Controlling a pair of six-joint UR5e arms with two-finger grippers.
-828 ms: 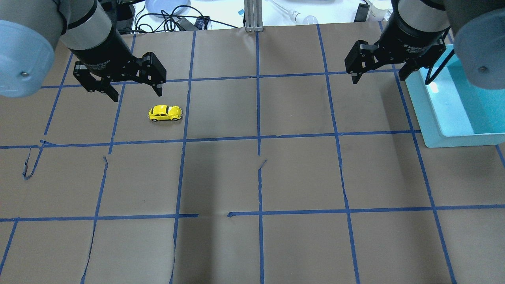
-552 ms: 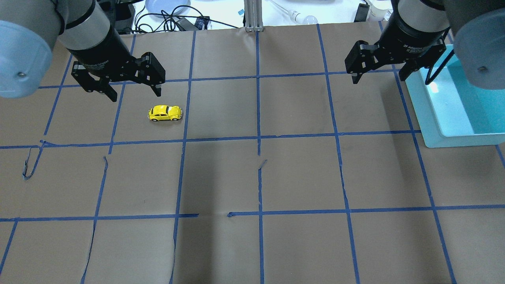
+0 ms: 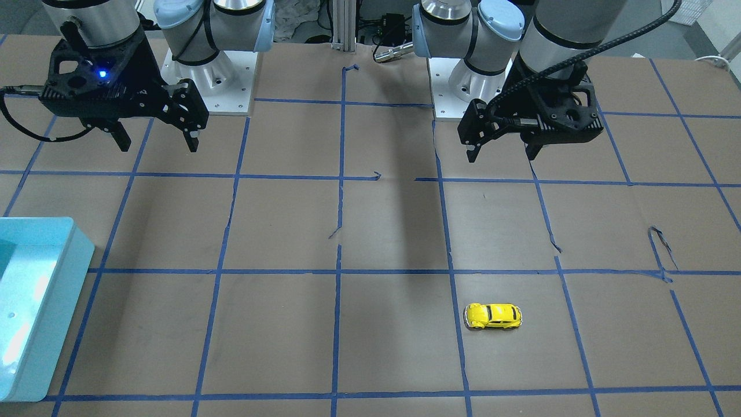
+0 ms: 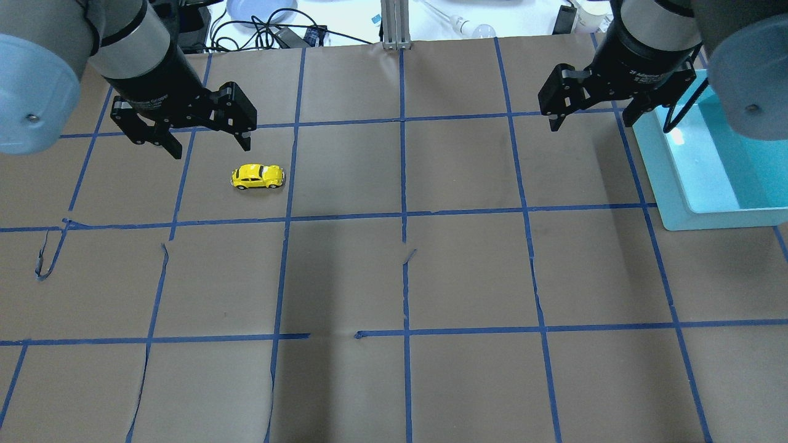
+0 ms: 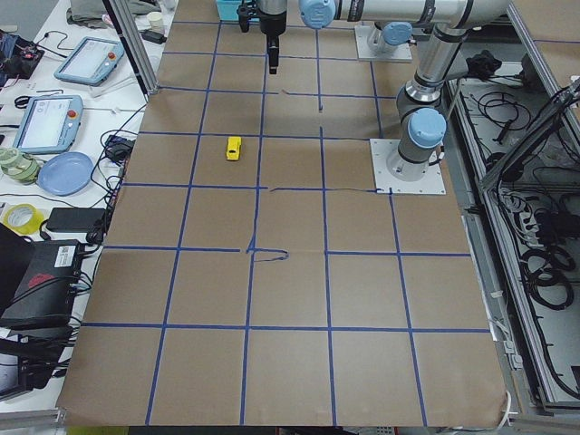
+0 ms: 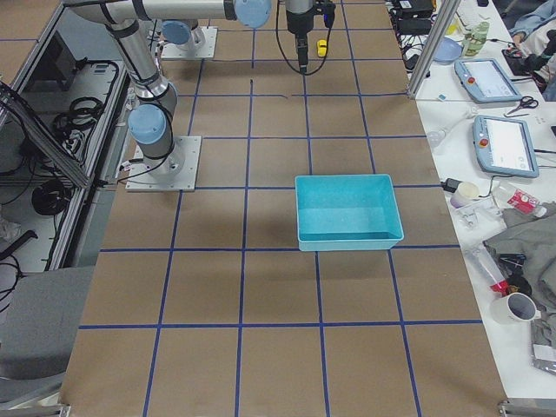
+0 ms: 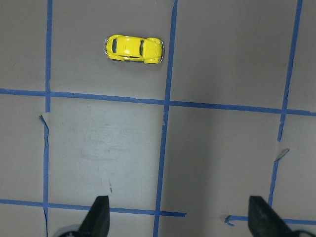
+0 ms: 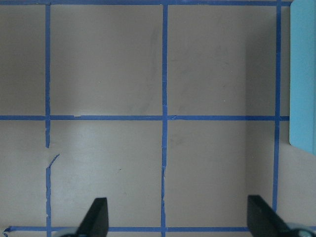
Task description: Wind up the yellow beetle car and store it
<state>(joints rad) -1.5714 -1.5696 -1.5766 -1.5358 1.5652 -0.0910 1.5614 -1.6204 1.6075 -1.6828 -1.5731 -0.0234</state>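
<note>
Brown table (image 4: 468, 271), blue tape grid (image 4: 403, 184): yellow beetle car (image 4: 258, 176) on its wheels toward the far left corner, teal bin (image 4: 720, 219) at the right edge.

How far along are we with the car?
Nothing looks done yet. The car sits on the table, ungripped and outside the bin. In hand: the left gripper hovers open, short of it; the right gripper is open near the bin. Left: grasp, wind up, store.
</note>
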